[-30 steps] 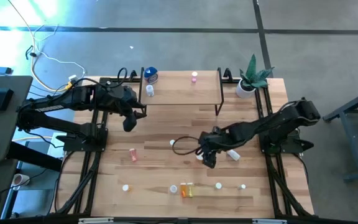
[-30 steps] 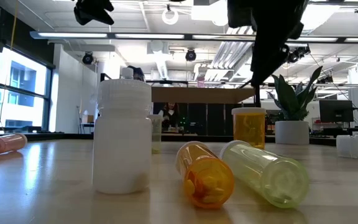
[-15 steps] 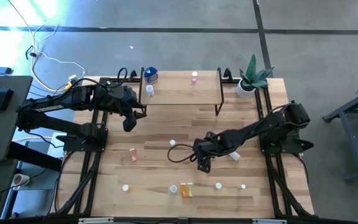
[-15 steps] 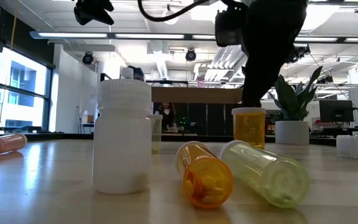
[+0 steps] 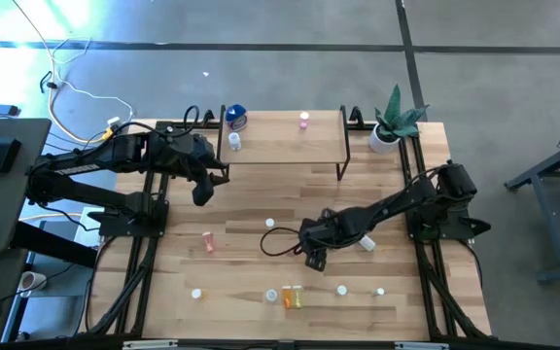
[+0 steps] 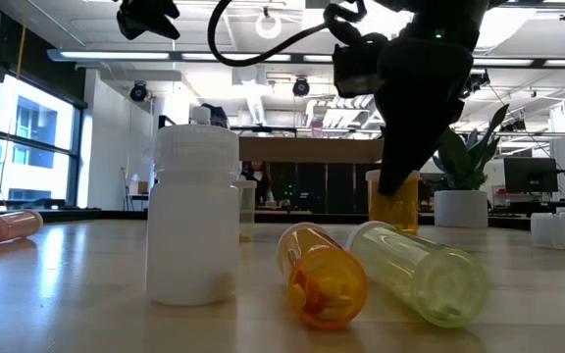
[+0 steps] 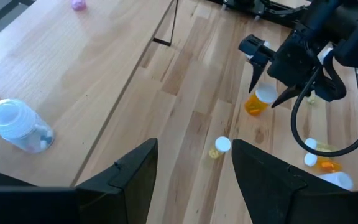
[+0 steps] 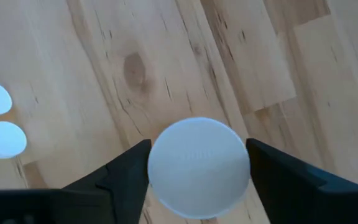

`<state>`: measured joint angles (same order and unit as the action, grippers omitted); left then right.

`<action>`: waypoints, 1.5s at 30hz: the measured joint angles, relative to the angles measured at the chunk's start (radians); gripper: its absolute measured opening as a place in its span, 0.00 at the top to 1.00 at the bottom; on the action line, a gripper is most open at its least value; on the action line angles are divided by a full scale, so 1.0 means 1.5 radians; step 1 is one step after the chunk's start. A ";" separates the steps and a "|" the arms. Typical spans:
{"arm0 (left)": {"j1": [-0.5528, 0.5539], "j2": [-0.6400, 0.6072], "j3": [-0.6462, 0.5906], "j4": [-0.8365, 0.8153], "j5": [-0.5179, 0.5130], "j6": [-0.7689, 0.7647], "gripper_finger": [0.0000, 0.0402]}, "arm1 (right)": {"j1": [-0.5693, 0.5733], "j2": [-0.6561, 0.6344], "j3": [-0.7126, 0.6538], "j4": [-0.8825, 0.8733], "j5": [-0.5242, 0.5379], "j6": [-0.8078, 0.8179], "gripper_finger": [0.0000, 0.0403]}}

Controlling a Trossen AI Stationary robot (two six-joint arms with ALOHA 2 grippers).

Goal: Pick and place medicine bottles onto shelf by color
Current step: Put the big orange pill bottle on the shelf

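your right gripper (image 5: 311, 255) is down low over the middle of the big wooden counter (image 5: 251, 199). its two dark fingers (image 8: 123, 177) stand one on each side of an upright orange pill bottle with a round white cap (image 8: 197, 167). the fingers are just beside the cap, and you cannot tell if they squeeze it yet. from table height you see the same orange bottle (image 6: 400, 211) standing behind the dark arm.

your left gripper (image 5: 202, 192) hangs in the air near the left end of the small light-wood shelf on thin black legs (image 5: 280, 146). its fingers (image 7: 135, 174) are apart and nothing is between them.

on the shelf you have a bigger blue-topped bottle (image 5: 236, 117) and a clear little bottle with a white cap (image 5: 233, 142) close together at the left end, and a tiny pink bottle (image 5: 303, 121) near the back edge, well apart from those two.

more bottles wait on the counter. a pink bottle (image 5: 208, 240) lies on its side at the left. a white-capped small bottle (image 5: 269, 223) stands near the middle. at the near edge an orange bottle (image 5: 291, 297) lies on its side next to a pale yellow-green one (image 6: 425, 270), with a fat white bottle (image 6: 196, 216) standing just beside them. a green potted plant in a white pot (image 5: 393, 124) sits at the far right corner.
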<state>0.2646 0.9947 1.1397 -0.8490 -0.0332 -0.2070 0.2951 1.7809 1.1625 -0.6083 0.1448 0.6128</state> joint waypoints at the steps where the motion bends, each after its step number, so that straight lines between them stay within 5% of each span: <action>1: 0.000 0.000 0.000 0.000 0.000 0.000 0.52 | 0.000 0.000 0.000 0.000 0.000 0.006 0.44; 5: 0.000 0.000 0.000 0.000 0.000 0.000 0.52 | 0.000 0.000 0.001 0.001 -0.001 0.010 0.53; 18: 0.000 0.000 0.000 0.000 0.000 0.007 0.52 | -0.003 -0.024 0.013 -0.001 -0.015 0.070 0.48; 45: 0.001 0.000 0.000 0.000 -0.010 0.023 0.52 | -0.203 -0.028 0.341 -0.235 -0.011 -0.093 0.51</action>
<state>0.2661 0.9943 1.1397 -0.8490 -0.0488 -0.1719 -0.0099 1.7393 1.6736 -0.9611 0.1289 0.4733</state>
